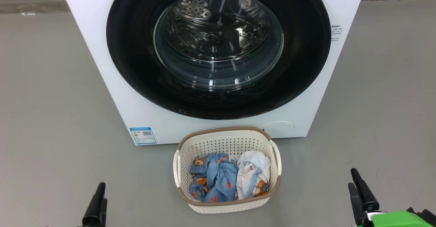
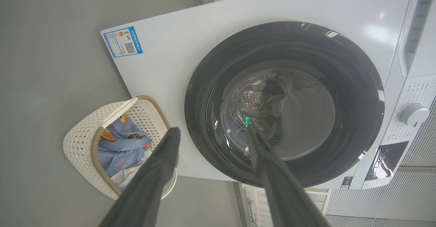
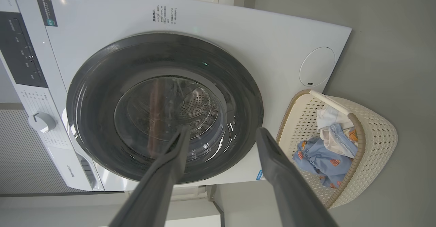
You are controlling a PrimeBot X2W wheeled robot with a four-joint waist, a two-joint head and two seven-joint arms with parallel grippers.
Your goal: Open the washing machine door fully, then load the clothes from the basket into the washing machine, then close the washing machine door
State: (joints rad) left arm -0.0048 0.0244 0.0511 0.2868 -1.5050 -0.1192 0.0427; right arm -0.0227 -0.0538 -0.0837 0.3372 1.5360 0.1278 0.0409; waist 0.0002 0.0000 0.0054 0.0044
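The white washing machine (image 1: 102, 67) stands straight ahead. The washing machine door (image 1: 136, 50) is shut flat against its front, and the steel drum shows through the glass. The cream basket (image 1: 224, 130) sits on the floor just in front of it. Inside lie the clothes (image 1: 218, 177): blue printed fabric on the left, a white piece on the right. My left gripper (image 1: 97, 205) and right gripper (image 1: 359, 193) hang low on either side of the basket, well apart from it. In the wrist views the left gripper (image 2: 213, 133) and the right gripper (image 3: 222, 131) are open and hold nothing.
Bare grey floor (image 1: 51, 118) surrounds the machine and basket. A blue label (image 1: 143, 135) and a round white cap (image 1: 279, 129) sit low on the machine's front. The control panel with a white knob (image 2: 414, 114) is at its top.
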